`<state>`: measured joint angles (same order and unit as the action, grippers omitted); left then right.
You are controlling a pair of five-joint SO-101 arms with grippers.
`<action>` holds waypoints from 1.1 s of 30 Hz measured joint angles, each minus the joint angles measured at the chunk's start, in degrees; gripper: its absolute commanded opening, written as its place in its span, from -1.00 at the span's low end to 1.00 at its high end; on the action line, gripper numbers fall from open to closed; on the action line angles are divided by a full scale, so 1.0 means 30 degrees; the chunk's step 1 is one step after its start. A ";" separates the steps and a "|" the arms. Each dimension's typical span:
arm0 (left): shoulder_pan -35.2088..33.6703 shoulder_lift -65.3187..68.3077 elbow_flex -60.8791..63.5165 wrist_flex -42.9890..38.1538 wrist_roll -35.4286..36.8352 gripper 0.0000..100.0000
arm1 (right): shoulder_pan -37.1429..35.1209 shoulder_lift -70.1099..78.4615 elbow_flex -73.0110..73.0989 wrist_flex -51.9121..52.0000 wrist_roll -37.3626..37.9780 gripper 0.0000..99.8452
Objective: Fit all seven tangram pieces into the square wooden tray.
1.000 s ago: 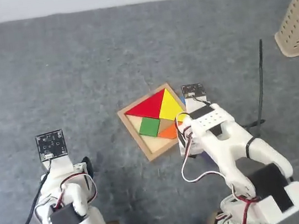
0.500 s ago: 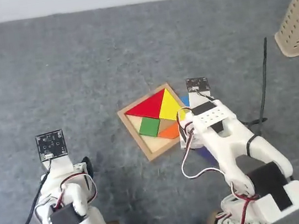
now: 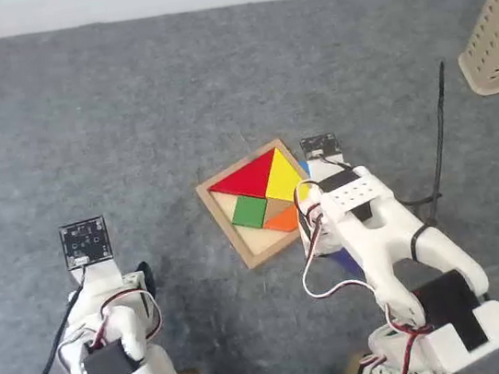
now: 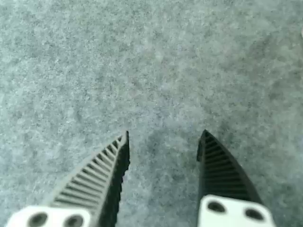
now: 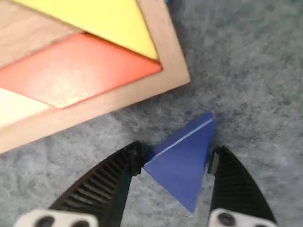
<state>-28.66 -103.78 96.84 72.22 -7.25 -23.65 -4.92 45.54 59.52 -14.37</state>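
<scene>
R tool [image 5: 176, 152] tight on blue tri [image 5: 183, 163]

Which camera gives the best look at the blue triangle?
The right wrist view: the blue triangle lies whole and close on the carpet, between the fingers, beside the wooden tray. In the high view the right arm hides nearly all of it. The left wrist view faces carpet elsewhere.

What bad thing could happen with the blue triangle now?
The right gripper pinches the blue triangle at a corner and a slanted edge, so it might twist or slip out. It is also close to the rim of the tray, so it could bump the rim and jostle the orange piece already inside.
</scene>
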 measured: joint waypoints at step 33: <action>0.0000 0.0000 0.0000 0.0000 0.0000 -0.55 | 0.0000 -0.5128 -0.0410 0.4454 0.8703 -0.46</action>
<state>-28.66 -103.78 96.84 72.22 -7.25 -23.65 -20.31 44.31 72.88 11.74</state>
